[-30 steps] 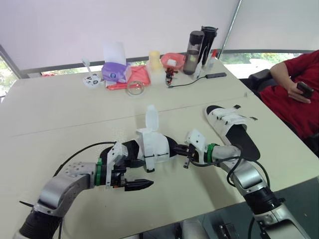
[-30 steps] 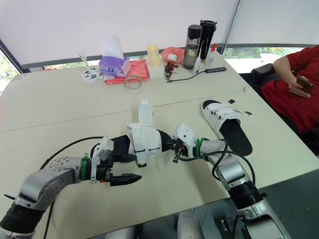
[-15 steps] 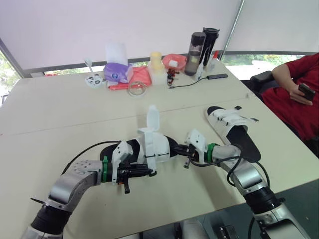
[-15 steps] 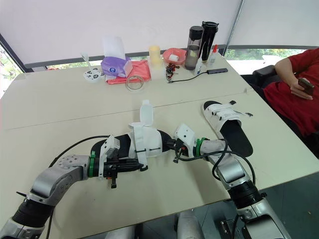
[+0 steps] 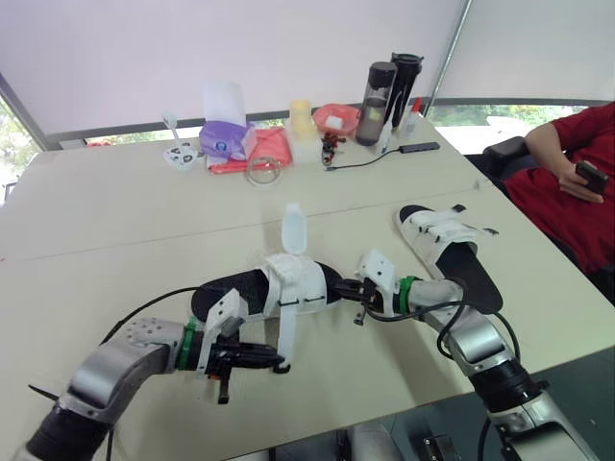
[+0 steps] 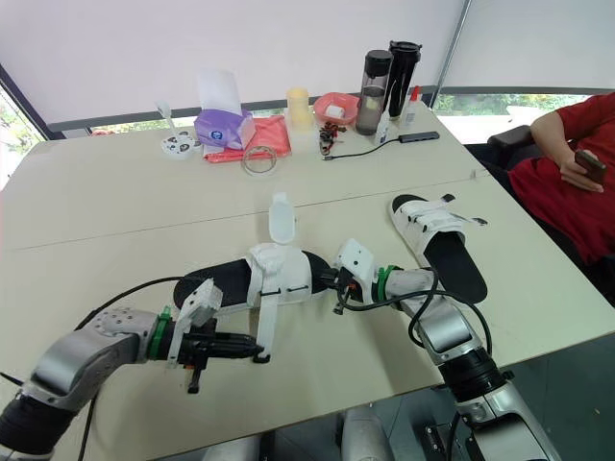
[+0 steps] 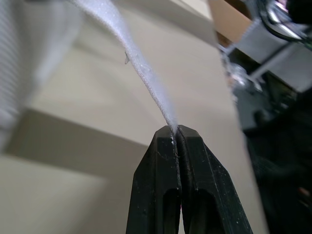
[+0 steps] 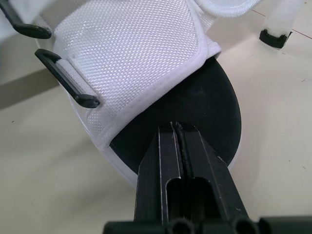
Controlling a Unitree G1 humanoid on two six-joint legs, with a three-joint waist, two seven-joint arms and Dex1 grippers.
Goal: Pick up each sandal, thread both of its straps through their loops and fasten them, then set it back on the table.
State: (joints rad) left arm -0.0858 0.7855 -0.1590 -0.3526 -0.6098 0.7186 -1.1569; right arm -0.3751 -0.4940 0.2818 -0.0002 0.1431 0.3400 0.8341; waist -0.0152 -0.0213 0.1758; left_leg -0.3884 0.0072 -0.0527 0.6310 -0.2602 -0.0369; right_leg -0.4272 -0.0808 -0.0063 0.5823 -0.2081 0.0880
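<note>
A white sandal with a black sole (image 5: pixel 231 288) lies on the table in front of me. Its near strap (image 5: pixel 287 331) runs down off the side to my left gripper (image 5: pixel 276 364), which is shut on the strap's end (image 7: pixel 141 73). Its other strap (image 5: pixel 293 226) stands upright. My right gripper (image 5: pixel 342 287) is shut, its tips resting on the black insole at the toe (image 8: pixel 214 107), beside the white upper (image 8: pixel 131 63) and a black loop (image 8: pixel 68 80). A second sandal (image 5: pixel 452 245) with unfastened straps lies to the right.
Along the far side stand a purple tissue box (image 5: pixel 223 137), a tape roll (image 5: pixel 259 170), a red bowl (image 5: pixel 333 117), two dark bottles (image 5: pixel 377 88) and a cable (image 5: pixel 380 154). A person in red (image 5: pixel 567 178) sits at the right, holding a phone.
My left gripper, open beside the sandal a second ago, has shut on the near strap and drawn it down toward the table's front edge. The right gripper has stayed at the toe.
</note>
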